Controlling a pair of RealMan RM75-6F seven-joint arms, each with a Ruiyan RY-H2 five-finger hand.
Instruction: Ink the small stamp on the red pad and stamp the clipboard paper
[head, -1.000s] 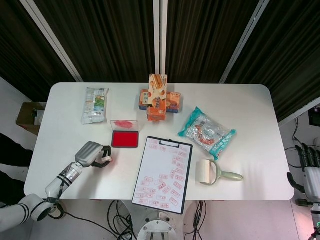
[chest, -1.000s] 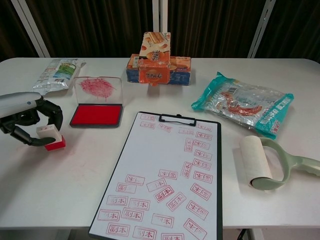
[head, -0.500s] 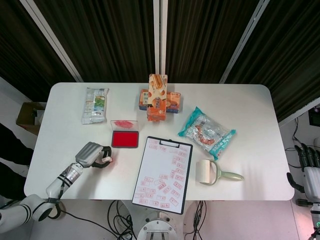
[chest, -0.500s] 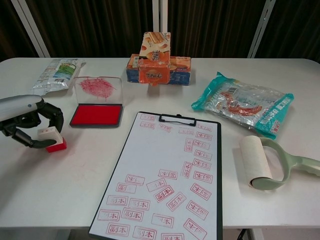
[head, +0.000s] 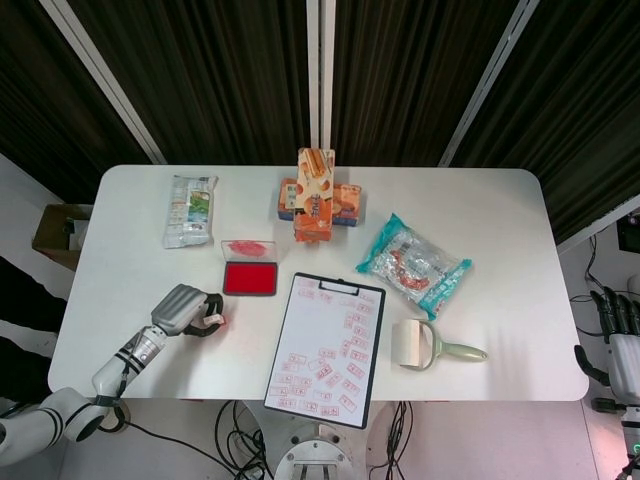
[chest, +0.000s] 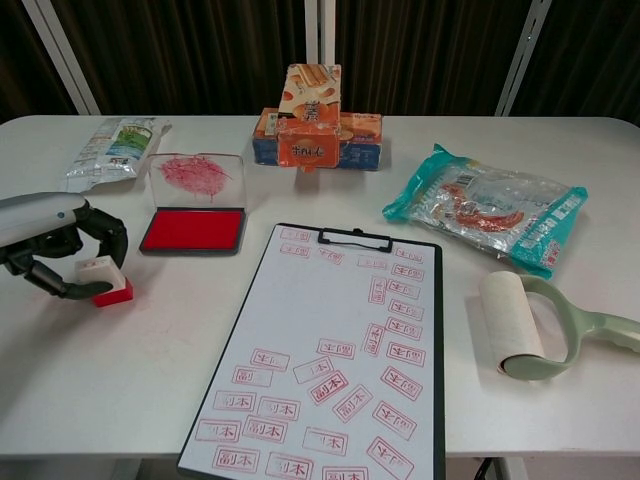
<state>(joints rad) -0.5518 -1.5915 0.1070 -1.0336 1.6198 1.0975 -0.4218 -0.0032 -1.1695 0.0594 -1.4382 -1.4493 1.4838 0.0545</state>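
Note:
The small stamp (chest: 103, 280), white with a red base, stands on the table left of the clipboard and shows too in the head view (head: 212, 321). My left hand (chest: 55, 245) curls around it, thumb at the red base and fingers behind it; the same hand (head: 185, 310) appears from above. The red ink pad (chest: 193, 229) lies open just beyond, its clear lid (chest: 197, 175) raised. The clipboard paper (chest: 330, 340) carries several red stamp marks. My right hand (head: 615, 330) hangs off the table's right edge, fingers straight, holding nothing.
A stack of orange snack boxes (chest: 315, 130) stands at the back centre. A green-white packet (chest: 115, 145) lies at the back left, a teal snack bag (chest: 485, 205) at the right. A lint roller (chest: 520, 325) rests right of the clipboard.
The stamp has sunk slightly and now sits level on the table inside my left hand. The right hand has not moved.

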